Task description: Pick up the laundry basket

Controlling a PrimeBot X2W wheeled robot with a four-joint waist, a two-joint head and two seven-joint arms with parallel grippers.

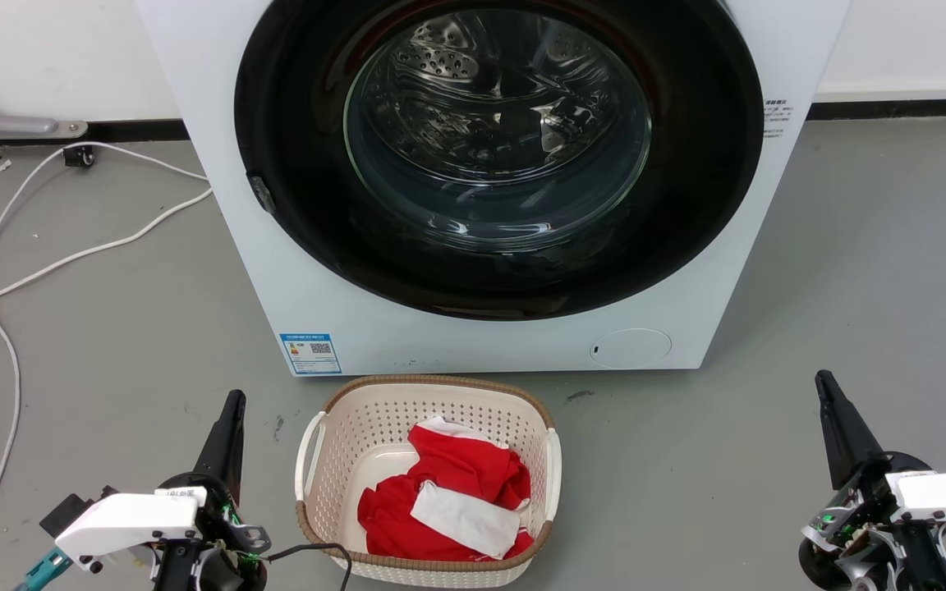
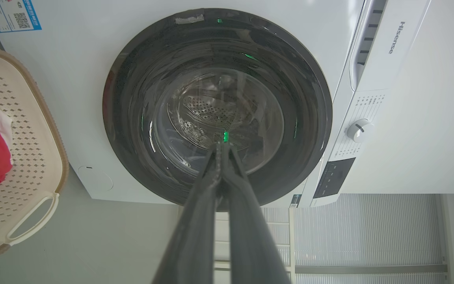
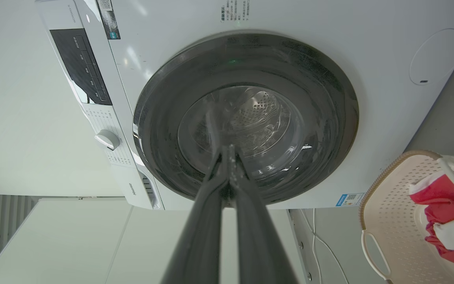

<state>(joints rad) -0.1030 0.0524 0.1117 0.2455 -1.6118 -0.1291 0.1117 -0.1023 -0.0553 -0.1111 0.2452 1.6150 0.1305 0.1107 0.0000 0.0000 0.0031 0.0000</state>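
Head view looks down on a grey floor (image 1: 851, 287) where the laundry basket (image 1: 374, 423) stands just in front of the lower front edge of a white washer (image 1: 522, 349), between the two grippers and apart from both. This view shows the white cable (image 1: 71, 256) lying loose on the floor toward the wall at the left, and the washer's blue label (image 1: 310, 353) just behind the basket's rim. The wrist views add what the head camera misses: the washer's control knob (image 2: 359, 130) and dark panel (image 2: 333, 177) beside the round door (image 2: 217, 106). The basket is cream plastic with rounded corners, walls full of small holes, a brown woven-look rim and a white handle (image 1: 307, 460) on each side; red and white clothes (image 1: 448, 492) lie crumpled in its bottom. The left gripper (image 1: 235, 404) points up from the lower left and the right gripper (image 1: 824, 386) from the lower right. In its own wrist view, the left gripper (image 2: 221, 146) has its jaws together, tips touching with nothing between them; the right gripper (image 3: 229, 150) looks the same. The basket's near rim is just above the bottom edge of the head view, and each wrist view catches only a slice of it. Reflections on the door glass blur the drum inside.
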